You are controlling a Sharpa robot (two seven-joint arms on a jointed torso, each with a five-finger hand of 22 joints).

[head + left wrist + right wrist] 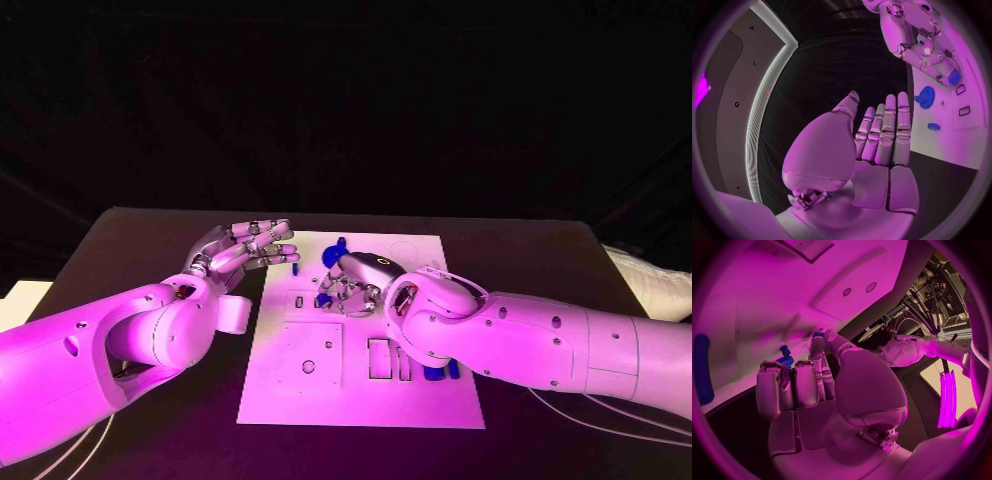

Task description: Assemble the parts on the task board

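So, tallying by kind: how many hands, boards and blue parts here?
Silver robot hands: 2, left hand and right hand
White task board: 1
Small blue parts: at least 4, namely blue gear, small blue block, fingertip piece, forearm-side piece
Total: at least 7

Magenta light, dark bkgd; wrist views fisheye-warped, edges perhaps slightly soft.

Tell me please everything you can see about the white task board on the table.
The task board is a flat white rectangular plate, like plastic, lying on the black table. Its face has rectangular slots and small round holes. Small blue parts lie at its far end, one a round gear-like piece. The right hand is over its middle with a blue part at its fingers; the left hand is at its far left corner.
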